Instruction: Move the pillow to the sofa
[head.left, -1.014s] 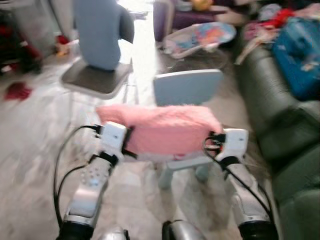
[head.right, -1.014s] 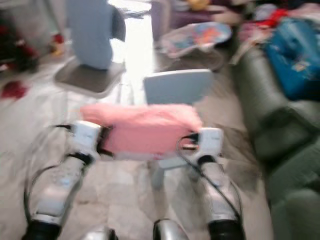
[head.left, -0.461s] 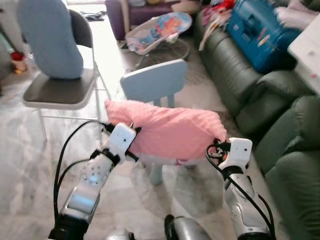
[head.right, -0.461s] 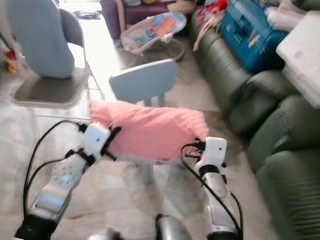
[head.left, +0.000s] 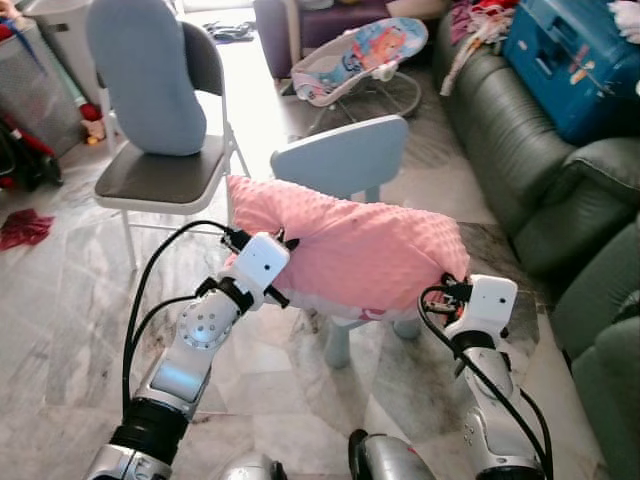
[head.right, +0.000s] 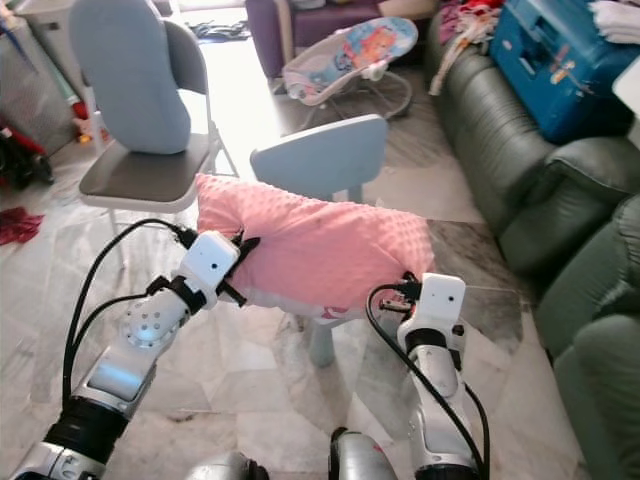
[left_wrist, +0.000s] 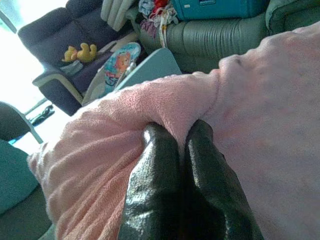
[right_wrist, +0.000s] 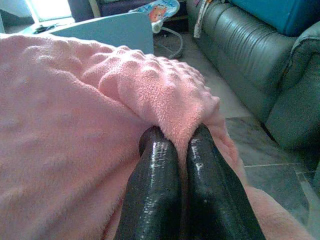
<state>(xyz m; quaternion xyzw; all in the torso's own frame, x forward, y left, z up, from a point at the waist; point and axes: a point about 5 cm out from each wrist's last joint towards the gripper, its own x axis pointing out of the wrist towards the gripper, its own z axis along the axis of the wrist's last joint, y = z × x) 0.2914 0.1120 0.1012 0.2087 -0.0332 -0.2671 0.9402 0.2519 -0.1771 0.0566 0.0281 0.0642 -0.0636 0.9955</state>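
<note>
A fluffy pink pillow (head.left: 350, 250) hangs between my two arms, above a small light-blue child's chair (head.left: 345, 160). My left gripper (head.left: 283, 243) is shut on the pillow's left edge; its black fingers (left_wrist: 155, 165) pinch a fold of pink fabric. On the pillow's right corner my right gripper (head.left: 447, 288) is shut, its fingers (right_wrist: 157, 160) squeezing the plush. The dark green leather sofa (head.left: 520, 170) runs along my right side, its armrest (head.left: 580, 200) close to the pillow's right end.
A grey folding chair with a blue cushion (head.left: 150, 80) stands to the left. A baby bouncer (head.left: 365, 55) sits farther back. A blue suitcase (head.left: 575, 55) and clothes lie on the sofa. A red cloth (head.left: 22, 228) lies on the marble floor (head.left: 60, 320).
The camera has swung, shifting the whole scene; the sofa now sits a little farther right. Both grippers keep their hold on the pillow, which rides slightly higher over the small chair.
</note>
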